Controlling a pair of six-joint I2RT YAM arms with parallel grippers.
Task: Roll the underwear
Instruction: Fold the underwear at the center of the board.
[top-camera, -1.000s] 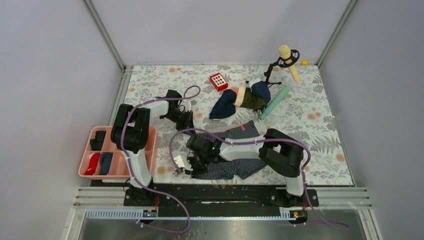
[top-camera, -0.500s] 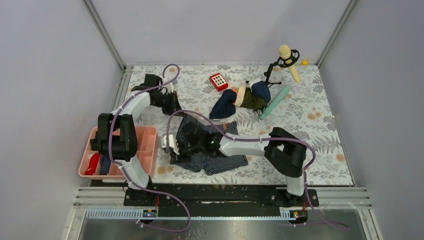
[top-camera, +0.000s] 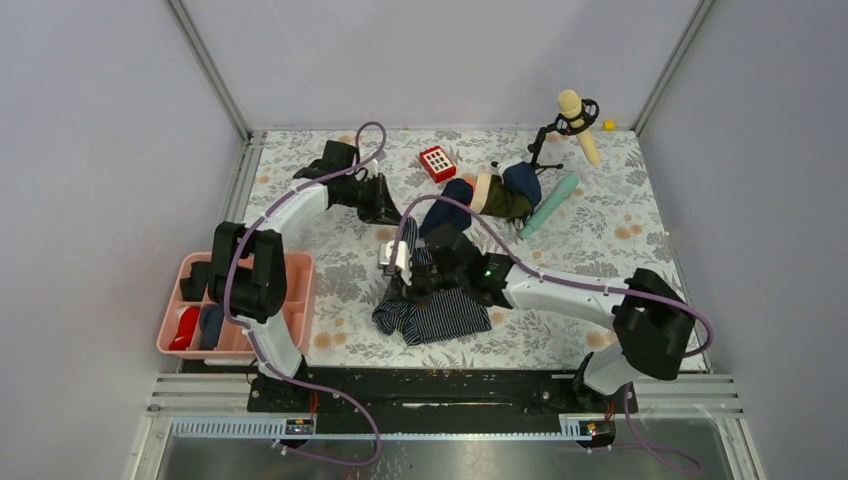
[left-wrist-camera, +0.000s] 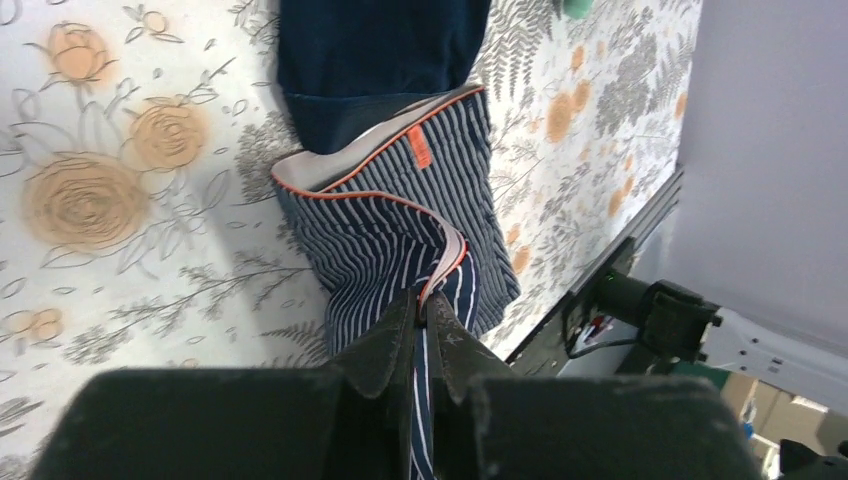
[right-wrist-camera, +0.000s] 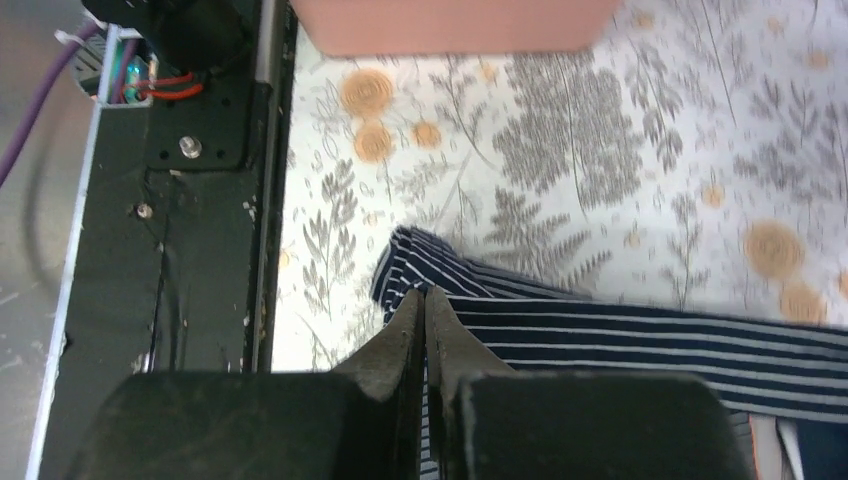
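Observation:
The underwear (top-camera: 445, 318) is dark navy with thin pale stripes and lies bunched on the floral table near the front middle. In the left wrist view the underwear (left-wrist-camera: 390, 220) shows an orange-trimmed waistband. My left gripper (top-camera: 388, 212) is shut on a fold of it (left-wrist-camera: 428, 300), with the cloth running up between the fingers. My right gripper (top-camera: 402, 288) is shut on the striped edge (right-wrist-camera: 425, 295) at the underwear's left side (right-wrist-camera: 620, 335). The right arm hides the cloth between the two grippers in the top view.
A plain navy cloth (top-camera: 447, 210) and a green and tan garment (top-camera: 498, 195) lie just behind the underwear. A red block (top-camera: 437, 162), a teal tube (top-camera: 548, 205) and a microphone stand (top-camera: 570, 115) are at the back. A pink tray (top-camera: 235, 335) stands front left.
The left gripper swung from the back left toward the middle. The right gripper moved back and right, away from the tray, and the underwear shifted right with it.

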